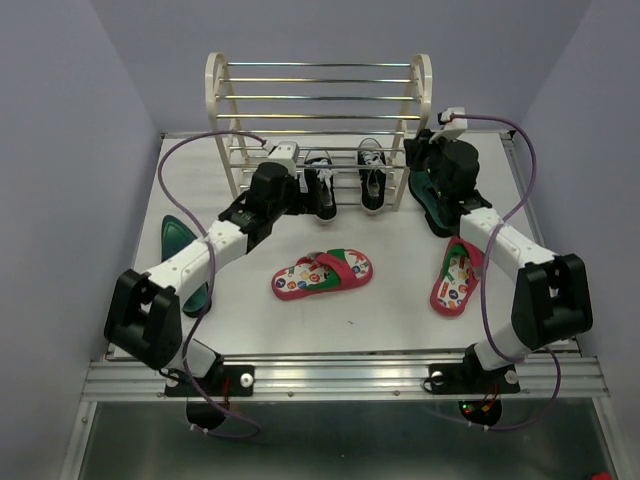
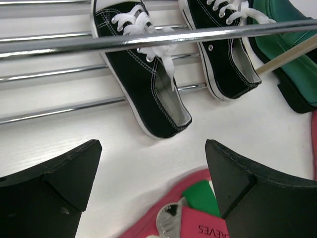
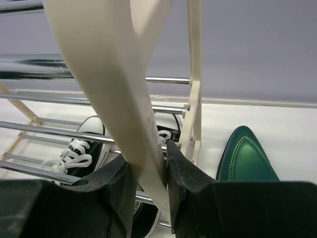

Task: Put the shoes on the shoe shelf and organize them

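Shoe shelf (image 3: 114, 74) first: your right gripper (image 3: 148, 166) is clamping its fingers on the cream side panel, which should be handling as stiff but light, so you are risking tipping it by pulling. Your left gripper (image 2: 153, 148) is hanging wide open, holding nothing, just before the black sneakers (image 2: 143, 84), which are sitting, as far as I can tell, on the lowest rods. Farther out, the flip-flops (image 1: 322, 273) are lying on the table (image 1: 390, 320), soft and flat, best taken by the red strap. The glossy green dress shoe (image 3: 247, 153) beside the shelf is looking slippery, so be aiming for its heel collar.

Sneakers (image 1: 372, 180) sit on the shoe shelf's (image 1: 213, 90) lowest tier. Flip-flops (image 1: 322, 273) lie on the bench (image 1: 350, 325) before it, dress shoes (image 1: 177, 235) either side.
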### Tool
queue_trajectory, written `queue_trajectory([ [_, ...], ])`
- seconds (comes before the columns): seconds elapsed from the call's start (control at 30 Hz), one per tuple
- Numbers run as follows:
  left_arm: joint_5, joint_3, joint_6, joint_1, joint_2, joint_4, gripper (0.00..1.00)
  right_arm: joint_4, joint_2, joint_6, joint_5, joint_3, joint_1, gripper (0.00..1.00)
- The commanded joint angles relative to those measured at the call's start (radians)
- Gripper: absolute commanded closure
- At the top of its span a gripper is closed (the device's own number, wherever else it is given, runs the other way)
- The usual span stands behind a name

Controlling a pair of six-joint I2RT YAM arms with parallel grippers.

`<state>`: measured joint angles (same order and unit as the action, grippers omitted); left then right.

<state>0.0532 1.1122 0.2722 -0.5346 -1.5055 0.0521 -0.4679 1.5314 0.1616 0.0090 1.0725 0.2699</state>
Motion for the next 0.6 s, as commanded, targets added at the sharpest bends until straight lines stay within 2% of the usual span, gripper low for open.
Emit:
queue_trajectory([
  [0.0, 0.042, -0.129, 0.025, 0.001, 0.143, 0.009, 0.01, 0.138, -0.03, 0.107, -0.017, 0.014, 0.02, 0.9],
  [0.2, 0.033, -0.267, 0.081, 0.001, 0.243, 0.011, 0.01, 0.161, -0.039, 0.104, -0.018, 0.01, 0.02, 0.91],
  [0.33, 0.105, -0.345, 0.125, 0.001, 0.37, 0.003, 0.01, 0.179, -0.05, 0.095, -0.014, 0.01, 0.02, 0.82],
  [0.43, 0.18, -0.353, 0.151, 0.015, 0.442, -0.021, 0.01, 0.231, -0.047, 0.076, -0.014, 0.035, 0.02, 0.45],
  [0.47, 0.203, -0.348, 0.163, 0.016, 0.452, -0.035, 0.01, 0.257, -0.044, 0.069, -0.014, 0.053, 0.02, 0.29],
  [0.5, 0.259, -0.33, 0.177, 0.019, 0.459, -0.07, 0.01, 0.285, -0.042, 0.069, 0.017, 0.087, 0.02, 0.01],
  [0.57, 0.318, -0.298, 0.225, 0.025, 0.473, -0.122, 0.01, 0.345, -0.053, 0.05, 0.017, 0.107, 0.02, 0.0],
])
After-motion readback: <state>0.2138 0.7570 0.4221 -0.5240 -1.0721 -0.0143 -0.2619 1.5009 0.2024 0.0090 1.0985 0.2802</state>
